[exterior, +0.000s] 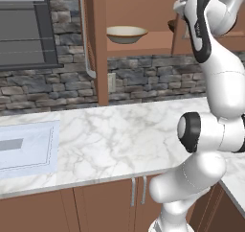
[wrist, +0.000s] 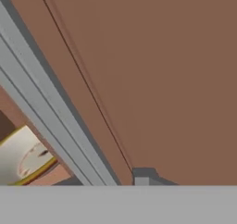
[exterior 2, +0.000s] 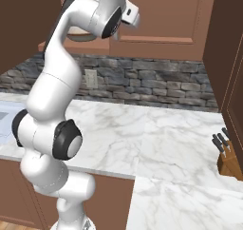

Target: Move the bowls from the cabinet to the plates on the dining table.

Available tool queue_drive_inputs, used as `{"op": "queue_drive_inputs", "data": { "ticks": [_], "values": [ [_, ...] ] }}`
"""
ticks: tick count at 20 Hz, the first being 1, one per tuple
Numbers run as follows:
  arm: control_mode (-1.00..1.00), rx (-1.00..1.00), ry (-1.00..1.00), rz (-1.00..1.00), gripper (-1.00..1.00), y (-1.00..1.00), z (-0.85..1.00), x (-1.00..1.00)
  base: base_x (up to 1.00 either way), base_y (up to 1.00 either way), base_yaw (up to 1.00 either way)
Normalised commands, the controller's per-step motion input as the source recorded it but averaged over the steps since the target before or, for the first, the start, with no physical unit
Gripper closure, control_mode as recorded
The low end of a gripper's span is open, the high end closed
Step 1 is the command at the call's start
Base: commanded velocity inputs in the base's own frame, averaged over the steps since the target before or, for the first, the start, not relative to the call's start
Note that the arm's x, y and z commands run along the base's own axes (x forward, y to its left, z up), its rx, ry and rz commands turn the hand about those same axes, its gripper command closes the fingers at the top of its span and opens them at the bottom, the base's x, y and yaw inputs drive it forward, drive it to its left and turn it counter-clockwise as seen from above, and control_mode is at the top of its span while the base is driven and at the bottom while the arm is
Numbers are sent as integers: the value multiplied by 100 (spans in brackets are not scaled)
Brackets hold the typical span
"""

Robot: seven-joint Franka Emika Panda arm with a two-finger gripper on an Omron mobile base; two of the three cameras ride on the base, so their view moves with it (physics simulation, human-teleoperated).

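cream bowl (exterior: 126, 34) sits on the open cabinet (exterior: 143, 46) shelf

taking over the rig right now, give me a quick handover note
Gripper: raised at the closed right door of the reddish-brown wooden wall cabinet, by its long silver bar handle; open or shut, cannot tell.
Cream shallow bowl with tan-brown rim: on the cabinet shelf, left door open.
Done: no bowl lifted out.
Left: open the right door, carry both bowls to the plates.
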Motion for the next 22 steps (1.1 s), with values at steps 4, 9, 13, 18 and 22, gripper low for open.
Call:
{"op": "queue_drive_inputs", "data": {
  "ticks": [4, 9, 13, 18, 22],
  "values": [
    [-100, 0, -8, 0, 100, -56, -8, -77, 0, 0, 0],
    [-100, 0, -8, 0, 100, -68, -8, -82, 0, 0, 0],
    [-100, 0, -6, 0, 100, -72, -13, -76, 0, 0, 0],
    [-100, 0, -2, 0, 100, -72, -7, -78, 0, 0, 0],
    [-100, 0, 0, 0, 100, -59, 0, -66, 0, 0, 0]
  ]
}}
